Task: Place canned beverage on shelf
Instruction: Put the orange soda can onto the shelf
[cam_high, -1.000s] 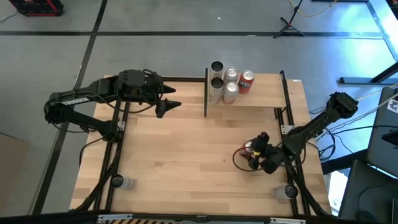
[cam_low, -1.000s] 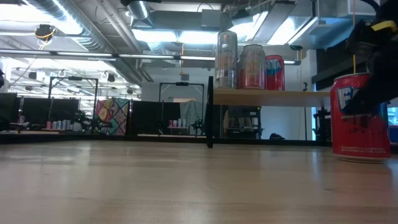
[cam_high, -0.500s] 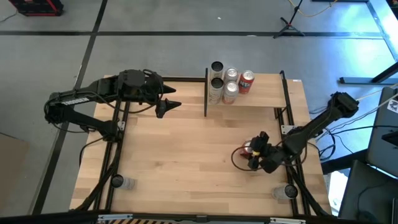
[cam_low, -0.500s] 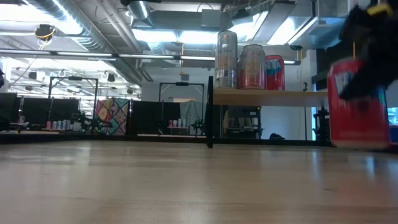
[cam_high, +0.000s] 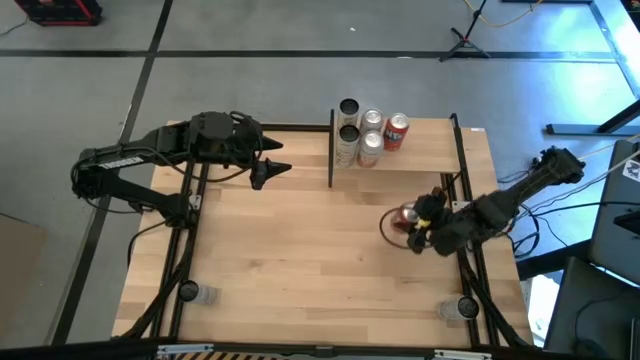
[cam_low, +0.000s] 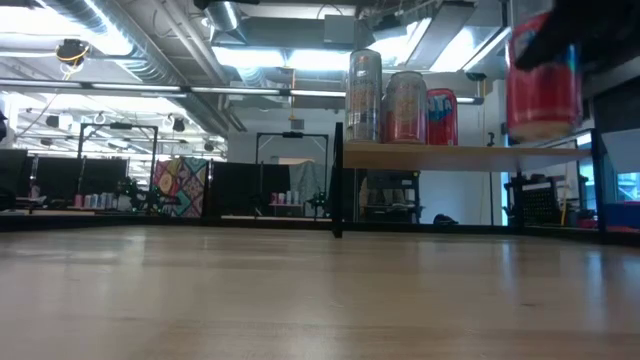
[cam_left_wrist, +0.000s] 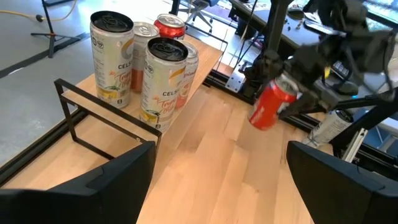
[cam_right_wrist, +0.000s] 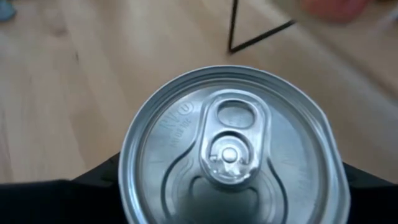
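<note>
Item: red can (cam_high: 406, 215), one. A second earlier it stood on the table (cam_high: 300, 260) near the right edge. At this moment I had it lifted clear of the wood and carried a little toward the shelf (cam_high: 430, 152). In the low view its base hung at about the level of the shelf board. I judged the pick-up done and the carry begun, with the set-down still to make.

Item: right gripper (cam_high: 420, 228), one. Its fingers had drawn in from their wider stance and pinched the red can at its sides, lid facing the wrist camera.

Item: left gripper (cam_high: 272, 168), one. It hung over the left part of the table, fingers spread and holding nothing, unmoved over that second.

Item: cans on the shelf, five, all bunched at the left end:
- two tall pale cans (cam_left_wrist: 163, 81)
- two silver-topped cans (cam_high: 372, 119)
- one red-and-white can (cam_high: 397, 130)

Their positions were unchanged. With two more standing on the table, that made eight cans in all.

Item: shelf, one. The board to the right of the group was bare, and I reckoned that room enough for the sixth.
</note>
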